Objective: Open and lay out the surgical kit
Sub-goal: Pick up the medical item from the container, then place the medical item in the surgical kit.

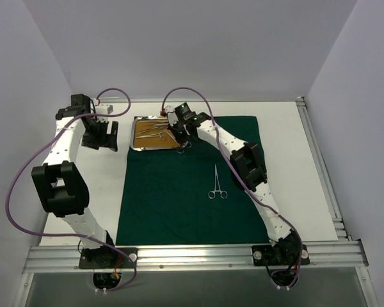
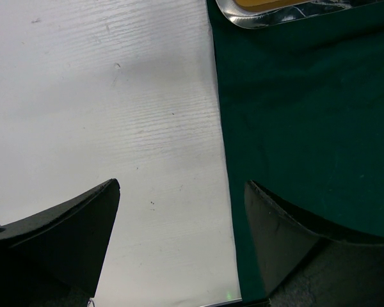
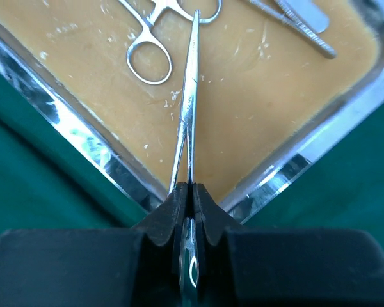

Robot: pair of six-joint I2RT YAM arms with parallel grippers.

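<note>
The dark green cloth (image 1: pixel 185 192) lies spread flat on the table. The steel tray (image 1: pixel 138 133) with an orange-brown inside sits on the cloth's far left corner. My right gripper (image 1: pixel 179 135) is over the tray's near corner (image 3: pixel 147 192). It (image 3: pixel 192 187) is shut on a slim steel clamp (image 3: pixel 191 96) whose tip points across the tray. Another ring-handled clamp (image 3: pixel 150 61) and thin tweezers (image 3: pixel 301 32) lie in the tray. One clamp (image 1: pixel 217 184) lies on the cloth. My left gripper (image 1: pixel 101 135) is open and empty over bare table at the cloth's left edge (image 2: pixel 223 128).
A small grey box (image 1: pixel 104 110) at the back left is part of the left arm. An aluminium rail (image 1: pixel 192 256) runs along the front edge and another (image 1: pixel 320 166) along the right side. White walls close in the back and sides.
</note>
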